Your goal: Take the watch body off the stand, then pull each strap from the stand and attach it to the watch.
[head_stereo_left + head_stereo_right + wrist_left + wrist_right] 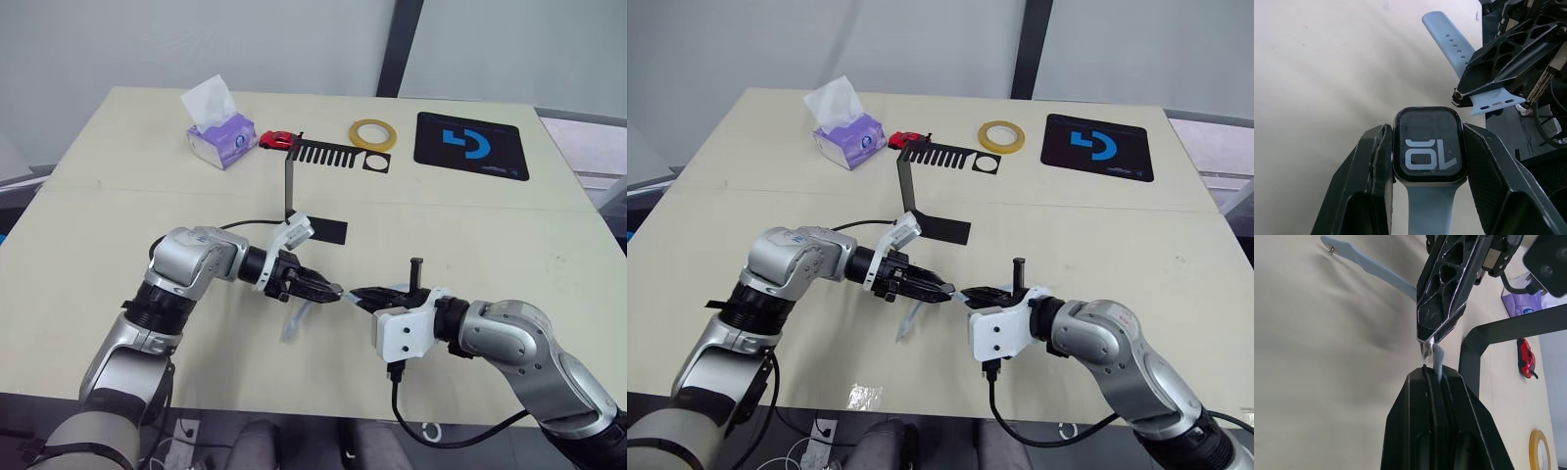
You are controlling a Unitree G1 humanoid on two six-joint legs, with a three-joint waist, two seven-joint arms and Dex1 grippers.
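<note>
The stand (294, 181) on the table (118, 186) carries nothing on its comb top, so the taking-off looks finished; what seems left is the last join. The left gripper (1427, 164) is pinched on the watch body (1430, 146), one finger against each side of the case, and a pale strap (1430, 208) hangs from the case's edge nearest that claw's wrist — one band seems already fitted; the right gripper (1436, 374) has its fingers pressed together on the second strap (1484, 100), whose connector end sits just beyond the left claw's tips, near the case's free edge but not yet in it. The left wrist view gives what the head views cannot — the screen's digits, the gap between connector and case, the holes along the second band trailing away past the right claw; the right wrist view shows the two claws nearly tip to tip; the head views show both grippers meeting low over the table, well in front of the stand, with the fitted band drooping beneath the left claw.
</note>
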